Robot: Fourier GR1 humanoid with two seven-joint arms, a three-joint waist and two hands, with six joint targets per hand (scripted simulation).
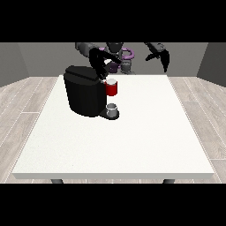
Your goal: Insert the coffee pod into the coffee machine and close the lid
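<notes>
Hand at the view's left (99, 62) hovers over the top front of the black coffee machine (84, 90), just above a red thing at the machine (111, 88); whether its fingers hold anything cannot be told. Hand at the view's right (161, 54) hangs well apart beyond the desk's (145, 132) far edge, fingers drooping and holding nothing. A grey thing (112, 109), possibly a cup, stands on the machine's base below. No pod shows plainly.

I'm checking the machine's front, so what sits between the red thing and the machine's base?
In the front view, a small grey thing stands on the base of the coffee machine, directly below the red thing at the machine.
</notes>
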